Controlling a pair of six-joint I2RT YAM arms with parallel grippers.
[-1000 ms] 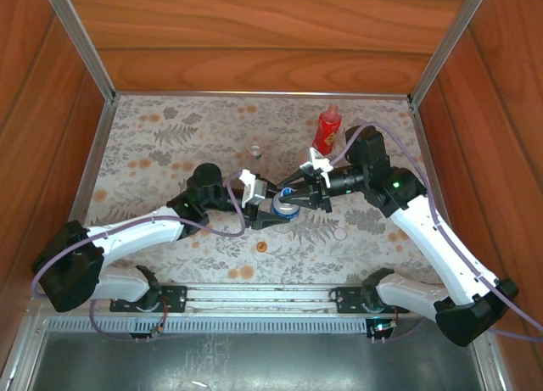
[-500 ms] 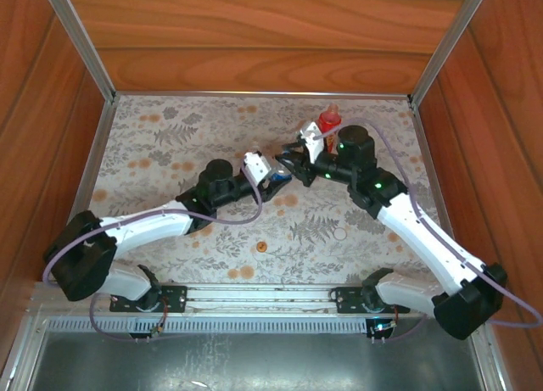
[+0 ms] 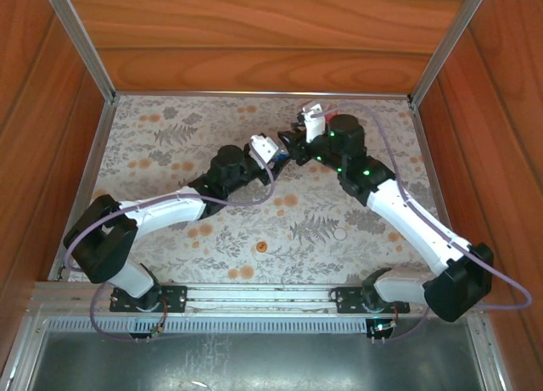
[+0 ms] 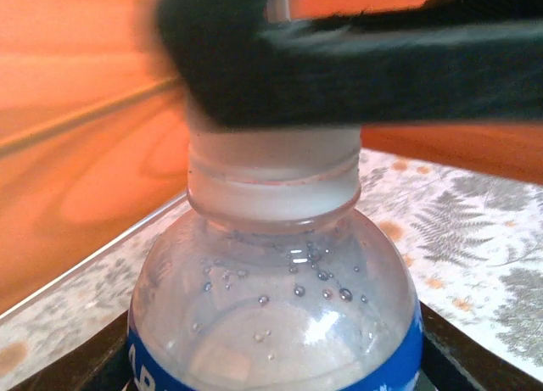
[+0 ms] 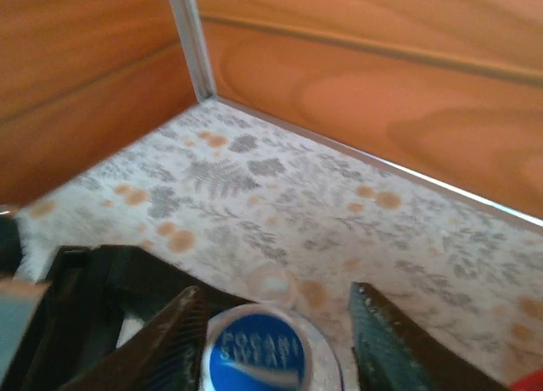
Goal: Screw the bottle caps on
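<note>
Left gripper (image 3: 269, 150): clamps the blue-label bottle (image 4: 271, 323) near the table's (image 3: 153, 136) far edge.
Blue cap (image 5: 254, 357): on its neck, still being twisted on.
Right gripper (image 5: 280, 293): fingers spread beside it.
Remaining: orange cap (image 3: 261, 246), white cap (image 3: 340, 233) loose toward the near edge.

Each arm, the left arm (image 3: 161, 213) and the right arm (image 3: 416, 226), has smooth white link shells between bulky black joint housings. A thin lilac cable (image 3: 237, 203) runs along each. Small green lights (image 3: 366, 171) glow on the right arm's joints. Black bases (image 3: 140, 299) sit on a metal rail (image 3: 263, 296). White camera blocks (image 3: 263, 145) sit behind the black jaws.
</note>
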